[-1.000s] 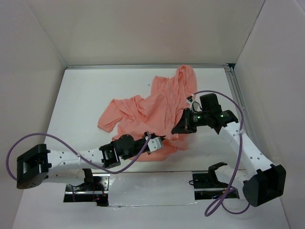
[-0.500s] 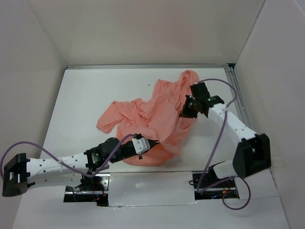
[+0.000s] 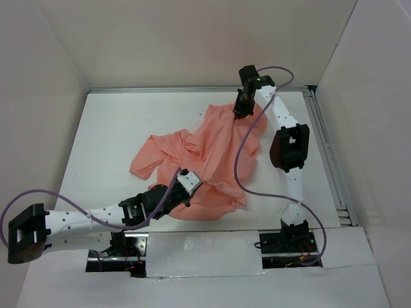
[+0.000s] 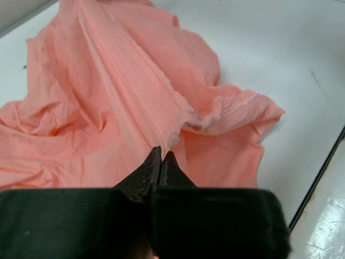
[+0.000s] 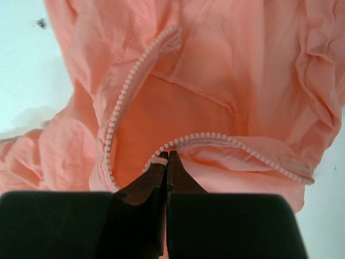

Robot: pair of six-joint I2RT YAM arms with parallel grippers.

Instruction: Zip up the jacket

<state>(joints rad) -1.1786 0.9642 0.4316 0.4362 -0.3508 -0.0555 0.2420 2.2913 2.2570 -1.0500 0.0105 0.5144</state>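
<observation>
The jacket (image 3: 205, 151) lies crumpled across the middle of your tabletop (image 3: 112, 128), its zipper (image 5: 128, 82) parted at the far end. Your left claw (image 4: 161, 154) is clenched on the jacket's near zipper end; your right claw (image 5: 166, 156) grips the far, toothed edge.
</observation>
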